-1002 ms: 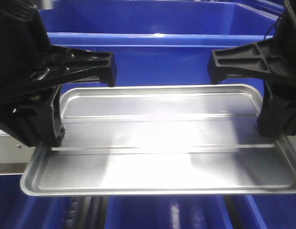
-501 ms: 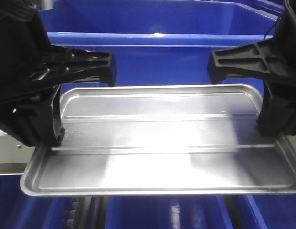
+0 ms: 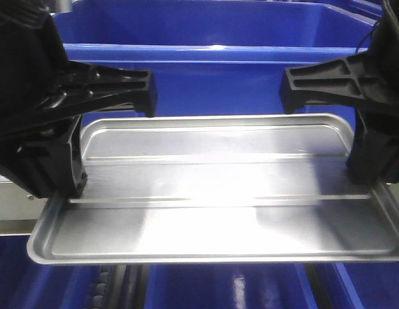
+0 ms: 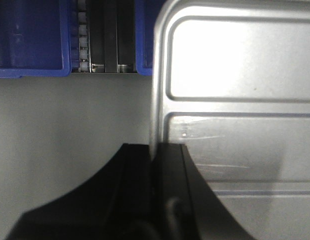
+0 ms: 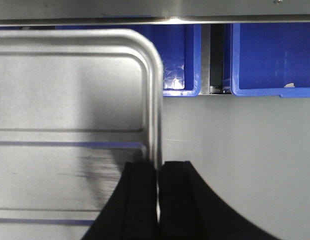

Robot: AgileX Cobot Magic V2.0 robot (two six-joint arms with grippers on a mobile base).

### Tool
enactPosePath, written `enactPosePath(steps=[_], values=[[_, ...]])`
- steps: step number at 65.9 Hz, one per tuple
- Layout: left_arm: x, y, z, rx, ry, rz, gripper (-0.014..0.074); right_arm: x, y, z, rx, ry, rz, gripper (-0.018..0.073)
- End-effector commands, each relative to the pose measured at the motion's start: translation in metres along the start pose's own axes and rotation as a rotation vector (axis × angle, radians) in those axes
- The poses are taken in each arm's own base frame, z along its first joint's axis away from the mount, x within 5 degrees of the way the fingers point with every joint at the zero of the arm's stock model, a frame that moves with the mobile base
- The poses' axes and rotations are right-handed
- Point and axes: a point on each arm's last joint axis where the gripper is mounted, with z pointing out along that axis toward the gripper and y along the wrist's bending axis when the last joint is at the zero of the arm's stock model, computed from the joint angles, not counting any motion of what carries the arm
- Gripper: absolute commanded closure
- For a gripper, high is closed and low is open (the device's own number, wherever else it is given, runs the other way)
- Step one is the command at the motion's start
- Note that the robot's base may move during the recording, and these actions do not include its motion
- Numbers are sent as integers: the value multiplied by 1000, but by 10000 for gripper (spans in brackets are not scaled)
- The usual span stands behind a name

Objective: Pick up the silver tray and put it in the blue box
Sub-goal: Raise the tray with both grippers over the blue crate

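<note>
The silver tray (image 3: 212, 206) hangs level in mid air, held at both short ends. My left gripper (image 3: 72, 190) is shut on its left rim; in the left wrist view the black jaws of the left gripper (image 4: 155, 152) pinch the thin edge of the tray (image 4: 235, 90). My right gripper (image 3: 365, 185) is shut on the right rim, and the right wrist view shows the right gripper (image 5: 158, 170) clamped on the edge of the tray (image 5: 70, 90). The blue box (image 3: 212, 71) stands just behind the tray, its open top facing up.
Below the tray lie more blue crates (image 4: 27, 40) (image 5: 260, 55), a roller track (image 4: 102, 35) between them and a grey flat surface (image 4: 70, 115). A steel rail (image 5: 145, 12) crosses the top of the right wrist view.
</note>
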Motion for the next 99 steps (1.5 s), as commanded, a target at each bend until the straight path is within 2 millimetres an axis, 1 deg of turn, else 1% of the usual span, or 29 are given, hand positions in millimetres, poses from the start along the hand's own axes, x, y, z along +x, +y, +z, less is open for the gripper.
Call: enactPosePath(steps=[1, 47, 53, 59, 70, 73, 77, 83, 87, 89, 96, 99], values=[[-7, -6, -15, 73, -54, 9, 700, -10, 5, -13, -70, -78, -14, 501], [-8, -6, -15, 75, -67, 19, 700, -10, 4, -13, -59, -80, -18, 501], [-10, -7, -17, 75, -72, 17, 700, -13, 6, -17, -70, -88, -11, 501], [-13, -10, -31, 92, -88, 13, 700, -19, 8, -33, -77, -117, -12, 501], [-25, -17, -69, 171, -161, 14, 700, -37, 9, -70, -78, -224, -36, 501], [-31, -20, -81, 202, -194, 34, 700, -43, 10, -79, -79, -243, -56, 501], [-39, -23, -92, 226, -228, 63, 700, -51, 12, -92, -91, -267, -76, 501], [-54, -23, -104, 237, -292, 67, 700, -64, 14, -106, -122, -316, -89, 501], [-66, -24, -112, 241, -330, 92, 700, -73, 13, -112, -137, -344, -79, 501], [-76, -23, -117, 241, -354, 102, 700, -79, 12, -115, -137, -359, -71, 501], [-100, -23, -124, 256, -390, 128, 700, -95, 14, -120, -160, -398, -73, 501], [-109, -25, -124, 274, -397, 145, 700, -103, 16, -122, -176, -415, -73, 501]])
